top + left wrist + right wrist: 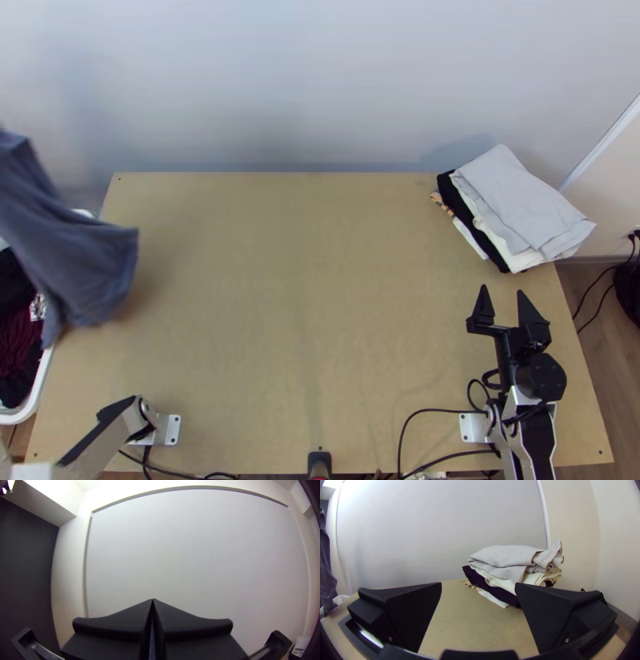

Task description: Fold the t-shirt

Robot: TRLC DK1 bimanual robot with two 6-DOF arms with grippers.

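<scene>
A blue-grey t-shirt (72, 248) hung in loose folds at the left of the overhead frame, its upper part cut off by the picture's edge and its lower end flared above a white basket (42, 380) of dark clothes (14, 352). The left arm's tool (152, 599) was clenched, its tips together at the lower middle of its own wrist view, and a sliver of bluish fabric between its black fingers suggested a grip on the shirt; which part it held could not be told.

The garment looked soft, limp and fairly light, likely to swing and crease rather than keep a shape. It did not appear fragile, though a pinch on a single layer might let the rest sag or twist.

At center lay the tabletop (304, 312), where the shirt would probably need lowering and spreading before any fold. The best places to take hold seemed to be the shoulder seams or two hem corners, one for each tool, so that light tension could draw out the wrinkles.

At lower right, the right arm's tool (502, 290) stood released, its fingers wide apart with nothing between them, ready for a second corner. Just above it, at upper right, sat a stack of folded clothes (520, 208), pale gray on top.
</scene>
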